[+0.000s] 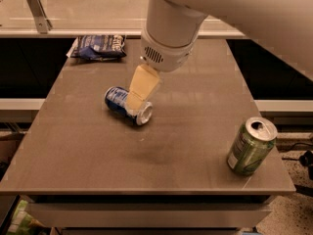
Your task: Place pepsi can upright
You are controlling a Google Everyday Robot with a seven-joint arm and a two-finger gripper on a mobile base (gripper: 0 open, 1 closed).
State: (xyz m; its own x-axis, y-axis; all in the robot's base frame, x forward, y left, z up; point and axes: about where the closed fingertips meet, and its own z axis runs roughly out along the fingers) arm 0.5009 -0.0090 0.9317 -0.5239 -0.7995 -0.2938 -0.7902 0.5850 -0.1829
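Observation:
The pepsi can (121, 104) lies on its side on the brown table (98, 155), left of centre, with its silver end facing right and toward me. My gripper (135, 102) hangs from the white arm and is right over the can, its cream-coloured fingers (142, 86) overlapping the can's middle. The arm's white wrist (168, 38) is above it.
A green can (250, 147) with a silver top stands upright near the table's right front corner. A flat blue and white snack bag (97, 46) lies at the back left. A railing with a metal bracket (36, 9) runs behind the table.

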